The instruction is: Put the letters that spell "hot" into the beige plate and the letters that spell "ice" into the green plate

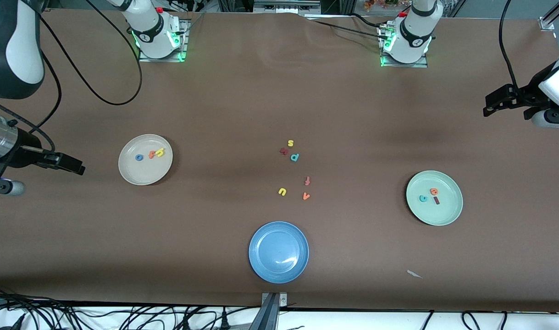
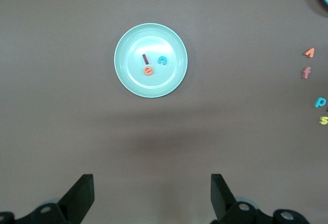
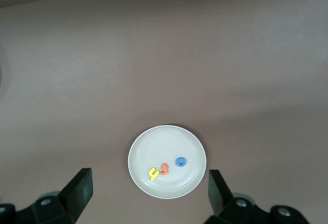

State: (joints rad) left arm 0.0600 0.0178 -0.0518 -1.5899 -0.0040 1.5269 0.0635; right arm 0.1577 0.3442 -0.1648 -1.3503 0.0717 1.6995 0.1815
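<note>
Front view, dark red i (image 1: 437, 200) lying slantwise

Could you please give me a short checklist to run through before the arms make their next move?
1. Yellow h, orange t and blue ring-shaped o lie in the round beige plate: ok.
2. Dark red bar-like i, teal c and orange e lie in the round pale green plate: ok.
3. Left tool open, empty: ok.
4. Right tool open, empty: ok.
5. Round blue plate holds no letters: ok.
</note>
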